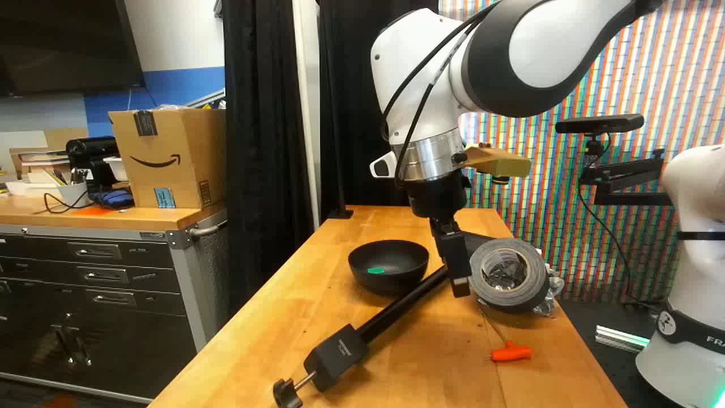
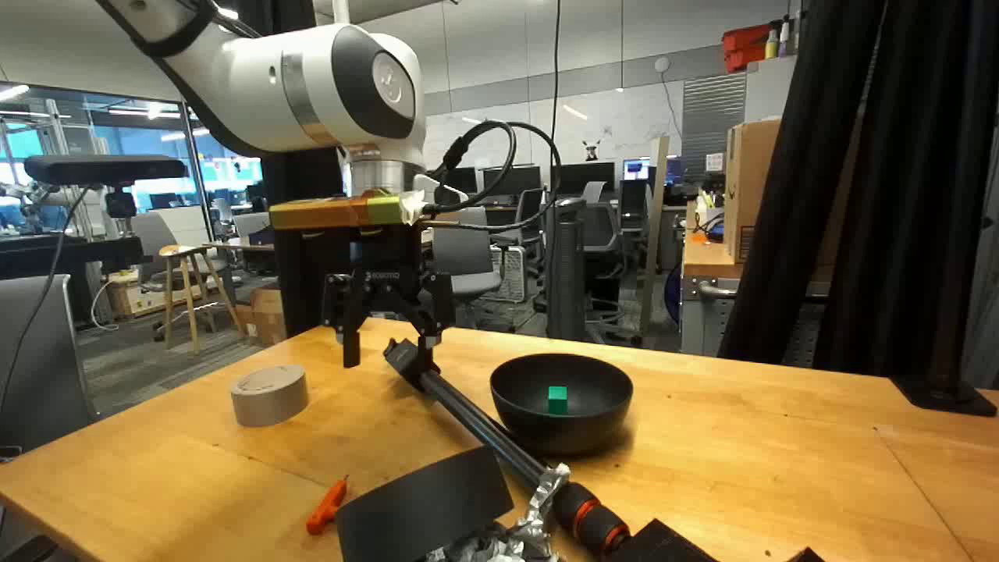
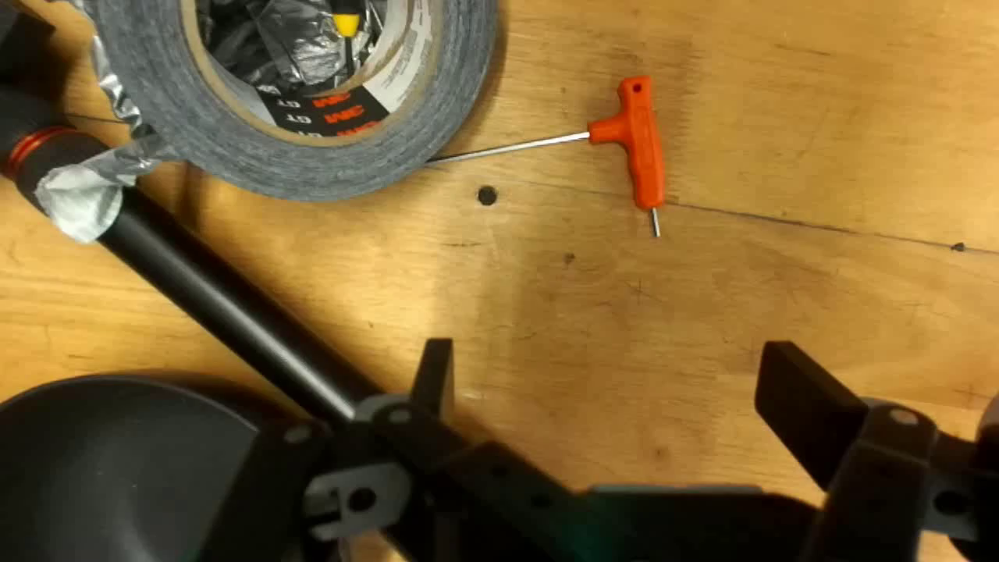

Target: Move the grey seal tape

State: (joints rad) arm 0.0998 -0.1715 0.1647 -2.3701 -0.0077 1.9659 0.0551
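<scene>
Two tape rolls show; I cannot tell for certain which is the grey seal tape. A plain grey roll [image 2: 269, 396] lies flat near the table's edge; a grey sliver [image 3: 991, 421] at the wrist view's right edge may be it. A larger roll [image 1: 538, 275], grey-faced with a tan core and dark outer side, stands tilted over foil; it also shows in the wrist view [image 3: 312, 168] and an exterior view [image 2: 425, 507]. My gripper [image 2: 389, 359] is open and empty, apart from both rolls and above the table; it also shows in the wrist view [image 3: 607, 367].
A black bowl [image 2: 562, 433] holds a green cube [image 2: 557, 400]. A black pole [image 1: 405, 303] with a clamp end [image 1: 337, 357] lies slantwise beside the bowl, partly under the gripper. An orange T-handle tool [image 3: 640, 144] lies beside the larger roll. Crumpled foil [image 2: 538, 507] lies by the pole.
</scene>
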